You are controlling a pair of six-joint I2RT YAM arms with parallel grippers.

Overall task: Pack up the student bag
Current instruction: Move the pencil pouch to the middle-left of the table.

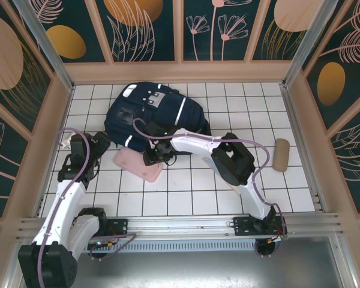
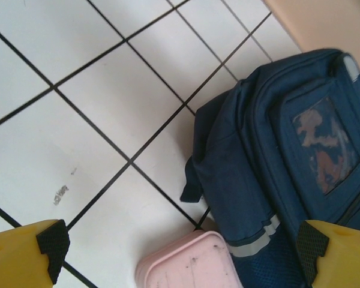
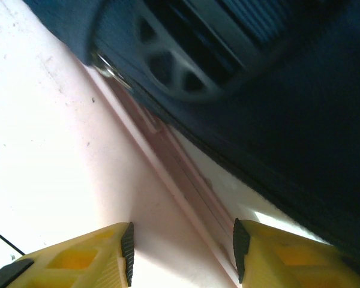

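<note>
The student bag (image 1: 147, 111) lies flat on the white tiles at the back left, navy with white stripes; in the left wrist view the student bag (image 2: 270, 168) has a clear pocket window. A flat pink box (image 1: 135, 163) rests against its near edge. My right gripper (image 1: 158, 157) reaches in from the right and grips the box's corner next to the bag. In the right wrist view my right gripper (image 3: 181, 249) has the pink box (image 3: 78, 168) between its pads, under the dark student bag (image 3: 276, 108). My left gripper (image 1: 102, 146) hovers open left of the box; its wrist view has my left gripper (image 2: 183, 249) above the pink box (image 2: 189, 267).
A tan roll-shaped case (image 1: 281, 155) lies on the tiles at the right. Wooden walls (image 1: 180, 72) fence the tiled floor on three sides. The right arm's elbow (image 1: 234, 159) and its cable stretch across the middle.
</note>
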